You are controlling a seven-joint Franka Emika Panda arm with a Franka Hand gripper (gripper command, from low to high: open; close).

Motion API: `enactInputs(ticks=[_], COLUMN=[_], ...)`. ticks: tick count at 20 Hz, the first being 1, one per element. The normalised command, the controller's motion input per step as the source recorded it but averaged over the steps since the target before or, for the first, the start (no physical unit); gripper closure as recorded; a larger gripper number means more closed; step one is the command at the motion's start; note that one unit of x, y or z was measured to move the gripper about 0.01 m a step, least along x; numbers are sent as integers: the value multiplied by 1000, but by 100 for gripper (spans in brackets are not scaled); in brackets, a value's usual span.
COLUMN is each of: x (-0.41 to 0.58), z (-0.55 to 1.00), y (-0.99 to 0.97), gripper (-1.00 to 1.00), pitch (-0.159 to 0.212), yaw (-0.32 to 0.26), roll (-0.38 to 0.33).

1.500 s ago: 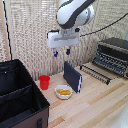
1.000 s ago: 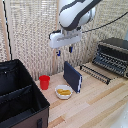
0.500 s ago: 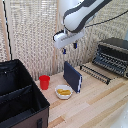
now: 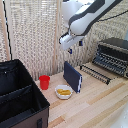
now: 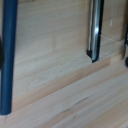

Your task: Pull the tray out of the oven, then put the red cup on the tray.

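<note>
The gripper (image 4: 69, 51), open, hangs above the upright blue panel (image 4: 72, 76), with white bowl (image 4: 63, 92) and red cup (image 4: 44, 82) below.

Oven (image 4: 114, 55), black-and-silver, is seen at the exterior view's right, its front opened. Oven door, glass with a bar handle, is folded down in front of the oven, over the table (image 4: 95, 102). Red cup (image 4: 44, 82) is stood upright on the table, well apart from the oven door.
</note>
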Motion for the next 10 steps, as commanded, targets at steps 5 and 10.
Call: enactInputs(ticks=[5, 10], x=[-119, -20], z=[0, -18], y=[-433, -413], gripper=[-100, -100], pitch=[-18, -22], yaw=[86, 71], roll=[-338, -317])
